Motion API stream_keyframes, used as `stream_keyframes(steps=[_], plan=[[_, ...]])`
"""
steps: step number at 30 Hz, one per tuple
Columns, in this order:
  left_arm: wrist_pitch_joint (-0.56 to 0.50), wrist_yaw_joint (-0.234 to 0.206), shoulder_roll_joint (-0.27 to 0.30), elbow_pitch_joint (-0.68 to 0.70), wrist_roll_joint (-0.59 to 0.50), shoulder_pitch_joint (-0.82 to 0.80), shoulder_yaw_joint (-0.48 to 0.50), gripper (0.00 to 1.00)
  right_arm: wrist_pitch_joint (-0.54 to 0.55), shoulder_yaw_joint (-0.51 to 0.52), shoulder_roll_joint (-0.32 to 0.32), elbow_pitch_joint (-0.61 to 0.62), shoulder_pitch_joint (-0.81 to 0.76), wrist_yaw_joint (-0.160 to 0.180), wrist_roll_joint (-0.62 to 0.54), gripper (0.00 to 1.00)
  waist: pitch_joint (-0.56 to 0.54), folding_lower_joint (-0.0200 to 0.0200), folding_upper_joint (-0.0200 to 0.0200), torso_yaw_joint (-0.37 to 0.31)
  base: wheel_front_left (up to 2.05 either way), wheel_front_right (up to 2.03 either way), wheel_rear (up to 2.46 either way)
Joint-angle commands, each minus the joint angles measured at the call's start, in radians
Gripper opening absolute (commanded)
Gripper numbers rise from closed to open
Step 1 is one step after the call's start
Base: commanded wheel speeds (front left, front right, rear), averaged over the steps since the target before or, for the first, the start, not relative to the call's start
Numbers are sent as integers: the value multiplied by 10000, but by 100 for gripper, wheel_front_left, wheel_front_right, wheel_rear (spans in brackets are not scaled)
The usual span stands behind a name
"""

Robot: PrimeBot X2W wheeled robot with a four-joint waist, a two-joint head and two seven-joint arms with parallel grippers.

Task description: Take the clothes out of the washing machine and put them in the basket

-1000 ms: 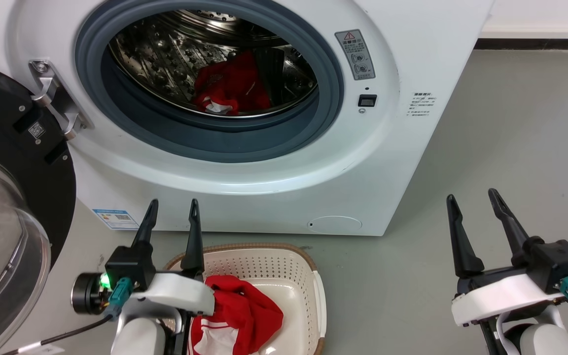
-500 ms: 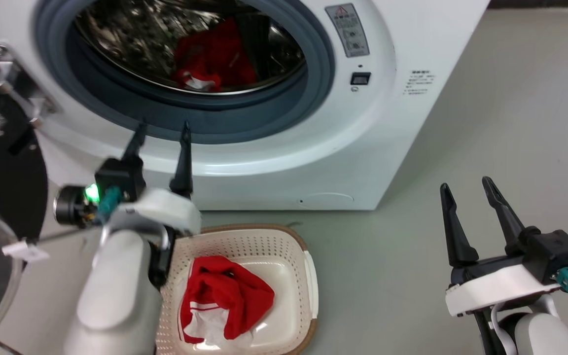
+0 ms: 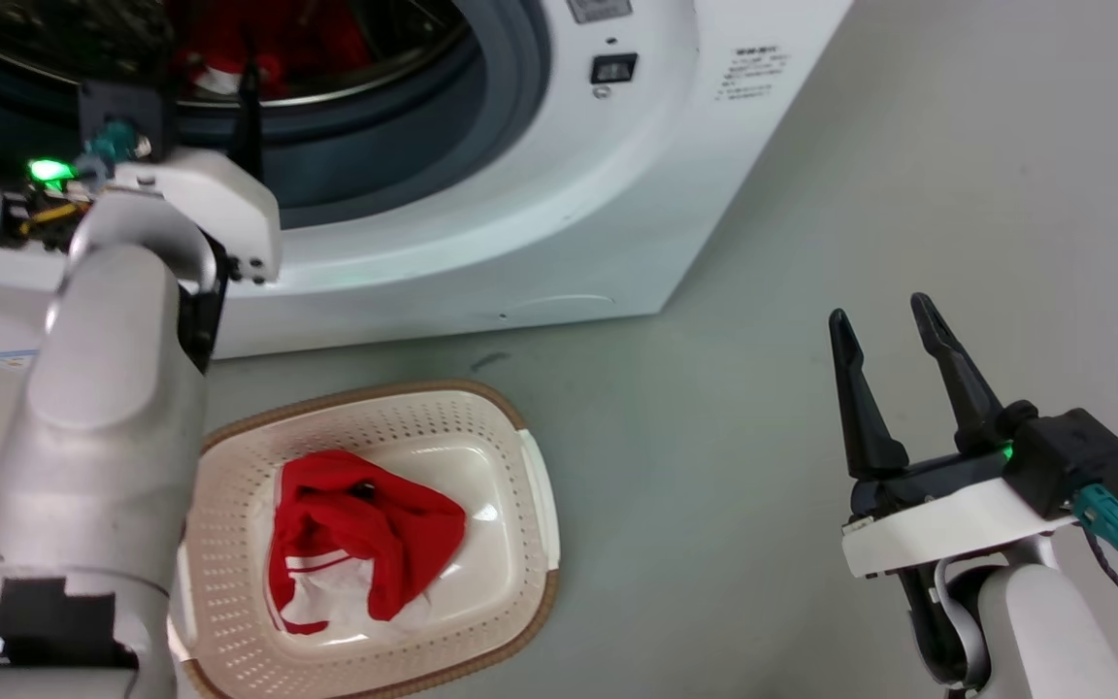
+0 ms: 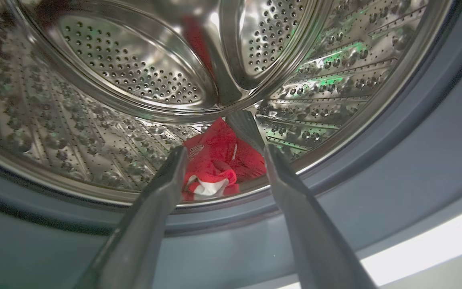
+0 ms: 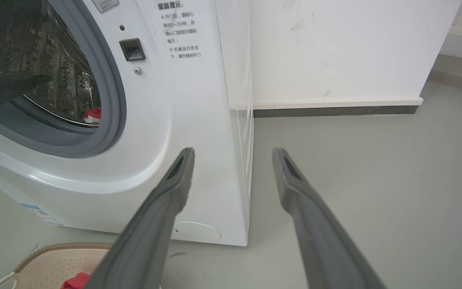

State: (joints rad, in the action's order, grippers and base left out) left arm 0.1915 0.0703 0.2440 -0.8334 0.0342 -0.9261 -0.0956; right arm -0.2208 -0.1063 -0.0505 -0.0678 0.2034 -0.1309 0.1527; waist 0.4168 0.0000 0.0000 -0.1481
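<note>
Ahead of your left gripper, the round grey rubber porthole rim of the large white front-loading washing machine rings the view. Past it the perforated shiny steel drum opens wide above and to both sides of the fingers, with a raised steel rib just beyond the right fingertip. The pale left forearm rises up the left of the head view, its wrist level with the porthole's lower lip and its fingers pointing into the opening. Those fingers are spread apart and grip nothing. A bright red garment with white trim lies low in the drum beyond the tips, framed between them. Behind and below that arm, the small cream-white perforated plastic basket with a brown woven-look rim sits on the grey floor. Another red and white garment lies crumpled inside it. Your right gripper hangs over bare floor, well clear of the machine's front corner on its left, with its fingers spread and holding nothing.
</note>
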Motion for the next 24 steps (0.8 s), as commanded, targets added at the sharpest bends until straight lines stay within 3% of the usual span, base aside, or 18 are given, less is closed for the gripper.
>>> stream_keyframes(steps=[1,14,24], plan=[[-203,-24,91,-262,-140,-374,-98,100,-114,-79,6,-104,217,5,133,100,458,0,0,-418,0,0,0],[-2566,319,1712,-2551,-856,-3527,-801,100,-441,-945,11,-760,1175,3,981,100,1840,0,0,-1612,0,0,0],[-5611,563,2681,-3700,-943,-5507,-1242,100,-444,-1330,10,-454,1432,3,1585,100,2579,0,0,-2409,0,0,0]])
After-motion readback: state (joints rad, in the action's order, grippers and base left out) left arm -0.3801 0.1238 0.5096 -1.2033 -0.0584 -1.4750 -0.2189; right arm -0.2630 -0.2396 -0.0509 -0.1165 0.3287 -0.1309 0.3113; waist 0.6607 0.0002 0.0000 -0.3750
